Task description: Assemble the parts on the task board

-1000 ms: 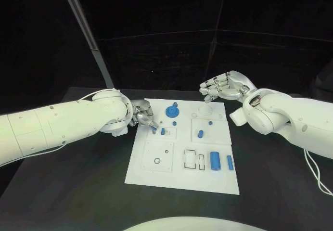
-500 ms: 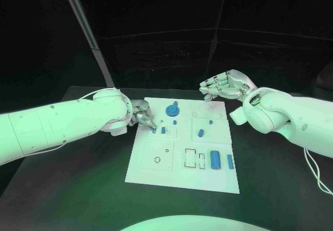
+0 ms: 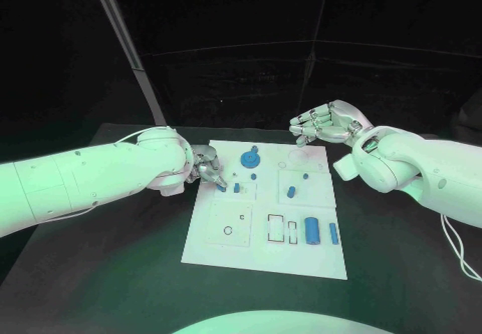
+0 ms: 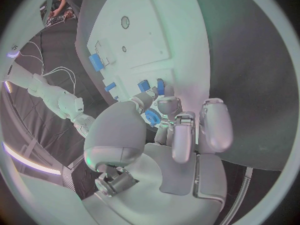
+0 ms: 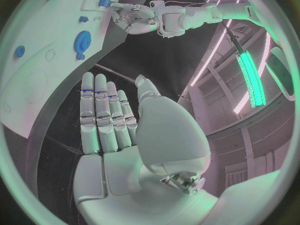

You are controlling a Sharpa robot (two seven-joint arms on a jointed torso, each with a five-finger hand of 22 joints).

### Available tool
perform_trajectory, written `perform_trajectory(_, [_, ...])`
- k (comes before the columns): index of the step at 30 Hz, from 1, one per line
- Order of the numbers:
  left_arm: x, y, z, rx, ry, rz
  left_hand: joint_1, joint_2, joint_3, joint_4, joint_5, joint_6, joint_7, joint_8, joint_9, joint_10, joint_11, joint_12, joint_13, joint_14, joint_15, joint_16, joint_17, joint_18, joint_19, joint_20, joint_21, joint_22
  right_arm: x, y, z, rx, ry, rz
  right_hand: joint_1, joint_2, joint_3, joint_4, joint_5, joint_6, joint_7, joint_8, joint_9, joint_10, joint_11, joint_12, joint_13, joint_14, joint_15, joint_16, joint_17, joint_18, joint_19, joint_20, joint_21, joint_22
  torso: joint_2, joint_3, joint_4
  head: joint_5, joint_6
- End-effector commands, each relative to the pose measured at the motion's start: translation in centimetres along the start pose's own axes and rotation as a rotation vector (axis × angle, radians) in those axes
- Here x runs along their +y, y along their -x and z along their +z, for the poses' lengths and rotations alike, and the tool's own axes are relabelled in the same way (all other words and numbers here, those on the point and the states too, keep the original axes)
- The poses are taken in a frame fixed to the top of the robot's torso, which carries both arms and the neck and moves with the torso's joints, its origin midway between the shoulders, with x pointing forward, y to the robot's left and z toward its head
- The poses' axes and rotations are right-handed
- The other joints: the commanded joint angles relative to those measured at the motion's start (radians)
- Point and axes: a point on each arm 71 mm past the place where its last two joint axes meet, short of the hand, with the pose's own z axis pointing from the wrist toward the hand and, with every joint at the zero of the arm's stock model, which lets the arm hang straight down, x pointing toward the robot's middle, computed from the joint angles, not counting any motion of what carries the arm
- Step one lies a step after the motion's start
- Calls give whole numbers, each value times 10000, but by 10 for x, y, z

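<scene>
The left hand [image 3: 208,169] sits low at the task board's [image 3: 263,260] left edge, its fingers curled in, with the fingertips [image 4: 161,89] down at a small blue peg [image 3: 221,187] standing near that edge; whether it grips the peg or merely touches it cannot be told. The right hand [image 3: 323,124] hangs above the board's far right corner, holding nothing, its fingers loosely bent and close together; from its wrist camera the fingers [image 5: 105,116] lie straight side by side over dark table.

The board is a flat white plate, long side running away from the robot, on the black table [image 3: 100,278]. Bare dark tabletop lies on both sides of it and in front of its near edge.

A round blue gear-like disc [image 3: 249,161] sits near the far edge. A second short peg [image 3: 236,188] stands just beside the first. Right of these, a slanted blue piece [image 3: 289,192] and a tiny blue stub [image 3: 305,177]. Near the right edge, a stout blue cylinder [image 3: 313,231] and a thin blue bar [image 3: 332,234] lie parallel, beside a dark-outlined rectangular recess [image 3: 275,227]
</scene>
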Motion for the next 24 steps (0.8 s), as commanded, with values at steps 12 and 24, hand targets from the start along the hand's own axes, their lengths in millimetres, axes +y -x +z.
perform_trajectory(12, [-3, -5, 2, 153, 106, 133, 50, -32, 998, -921, 16, 11, -59, 48, 7, 82, -33, 22, -9, 1055, -22, 32, 2635, -18, 52, -13, 19, -6, 2, -1, 0, 83, 147, 22, -3, 82, 9, -69, 21, -78, -15, 29, 15, -63, -2, -33, -17, -62, -11, -57, -17, 37, 2, 59, -78, -20, 1, 5, 3, -38, -28])
perform_trajectory(24, [-4, -5, -3, -428, -180, -211, 70, -23, 1092, -924, 55, 58, -82, 105, 19, 174, -60, 105, 94, 1055, -43, 32, 2635, -49, 126, -29, 119, 146, 2, -1, 0, 88, 154, 22, -3, 82, 9, -69, 21, -78, -15, 29, 15, -63, -2, -33, -17, -62, -11, -57, -17, 37, 2, 59, -78, -20, -1, -3, 7, -33, -39])
